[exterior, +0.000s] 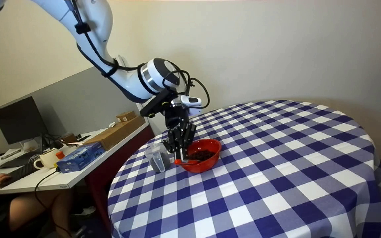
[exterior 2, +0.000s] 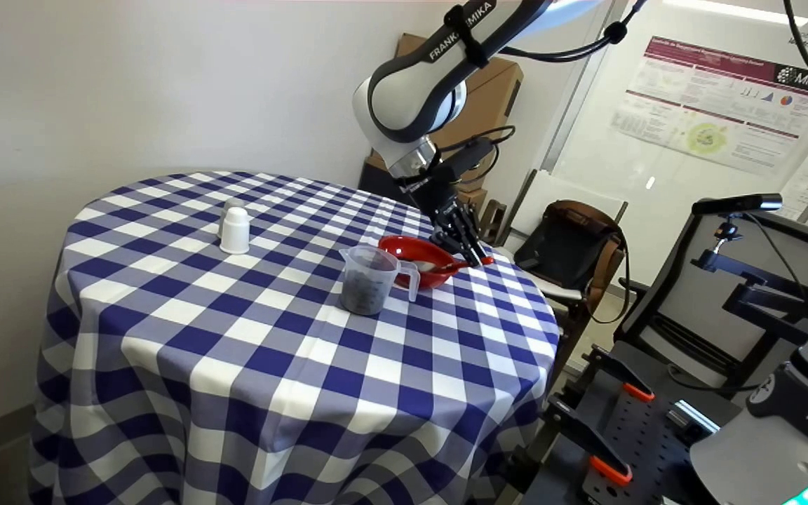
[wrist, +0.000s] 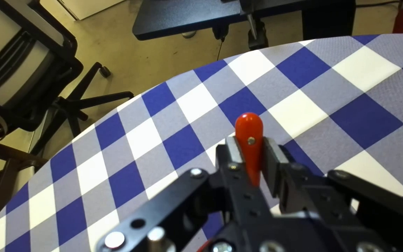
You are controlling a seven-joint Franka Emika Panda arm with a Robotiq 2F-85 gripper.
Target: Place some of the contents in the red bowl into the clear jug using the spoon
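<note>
The red bowl (exterior: 207, 166) stands on the table and also shows in an exterior view (exterior 2: 404, 247). The contents (exterior: 202, 154), dark bits, lie inside it. The clear jug (exterior 2: 365, 280) stands upright close beside the bowl and shows in an exterior view (exterior: 157, 158); its lower part looks dark, and I cannot tell why. My gripper (exterior: 181, 158) is at the bowl's rim, shut on the spoon's orange-red handle (wrist: 248, 140). The spoon (exterior 2: 456, 266) slants over the rim, its pale head low in the bowl. In the wrist view the head is hidden and only a sliver of bowl shows.
A white shaker-like bottle (exterior 2: 235, 231) stands on the checked tablecloth (exterior: 276, 165), with a greyish one partly behind it. The table's curved edge (wrist: 128, 101) is near the gripper. A desk with a blue box (exterior: 80, 157) and a chair (wrist: 82, 101) stand beyond.
</note>
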